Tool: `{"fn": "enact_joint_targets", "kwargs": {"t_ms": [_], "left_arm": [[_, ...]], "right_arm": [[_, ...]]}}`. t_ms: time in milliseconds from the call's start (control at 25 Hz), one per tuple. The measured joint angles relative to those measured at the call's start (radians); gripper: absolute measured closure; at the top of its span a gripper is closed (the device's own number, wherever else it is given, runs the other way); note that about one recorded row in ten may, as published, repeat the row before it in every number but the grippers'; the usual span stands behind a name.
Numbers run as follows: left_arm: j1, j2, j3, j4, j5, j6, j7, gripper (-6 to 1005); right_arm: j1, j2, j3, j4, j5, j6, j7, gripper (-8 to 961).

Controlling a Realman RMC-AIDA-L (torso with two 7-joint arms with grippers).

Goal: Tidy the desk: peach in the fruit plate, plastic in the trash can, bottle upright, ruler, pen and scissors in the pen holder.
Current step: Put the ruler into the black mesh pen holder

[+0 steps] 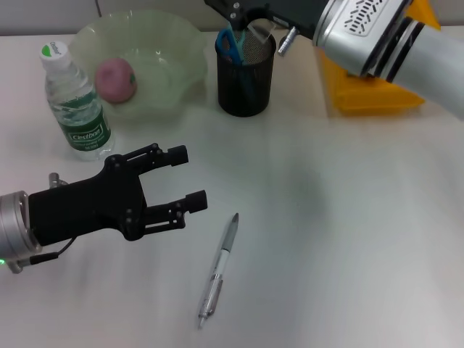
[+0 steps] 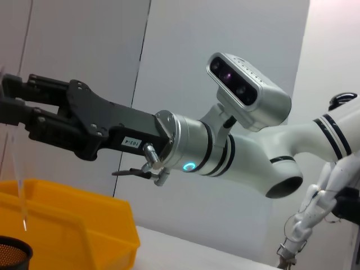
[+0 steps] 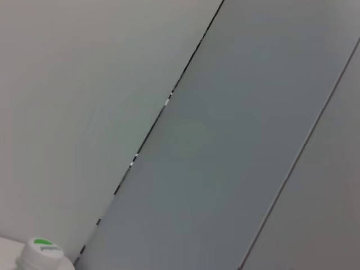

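Observation:
My right gripper point(image 1: 243, 17) hangs right over the black mesh pen holder point(image 1: 246, 80), shut on a clear ruler point(image 2: 18, 180) that points down into it. Blue scissors point(image 1: 230, 43) stand in the holder. The left wrist view shows that right gripper point(image 2: 7, 102) above the holder's rim point(image 2: 11, 250). A silver pen point(image 1: 220, 267) lies on the desk in front. My left gripper point(image 1: 187, 178) is open, left of the pen and above its tip. The peach point(image 1: 116, 80) sits in the green fruit plate point(image 1: 183, 45). The bottle point(image 1: 75, 101) stands upright. The plastic is in view.
A yellow bin point(image 1: 371, 98) stands at the back right, behind my right arm. The bottle's green-and-white cap point(image 3: 42, 250) shows in the right wrist view against a grey wall.

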State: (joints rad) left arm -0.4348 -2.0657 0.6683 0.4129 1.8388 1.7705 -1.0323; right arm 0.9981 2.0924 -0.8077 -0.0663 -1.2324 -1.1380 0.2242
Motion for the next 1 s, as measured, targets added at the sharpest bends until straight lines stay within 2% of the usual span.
{"fn": "enact_joint_targets", "kwargs": {"t_ms": [520, 1000], "left_arm": [[-0.022, -0.003, 0.001, -0.002, -0.035, 0.001, -0.072, 188], [-0.043, -0.007, 0.01, -0.031, -0.057, 0.004, -0.064, 188]], "right_arm": [[0.033, 0.0, 0.01, 0.04, 0.092, 0.099, 0.015, 483], [0.044, 0.0, 0.023, 0.049, 0.134, 0.11, 0.216, 466]]}}
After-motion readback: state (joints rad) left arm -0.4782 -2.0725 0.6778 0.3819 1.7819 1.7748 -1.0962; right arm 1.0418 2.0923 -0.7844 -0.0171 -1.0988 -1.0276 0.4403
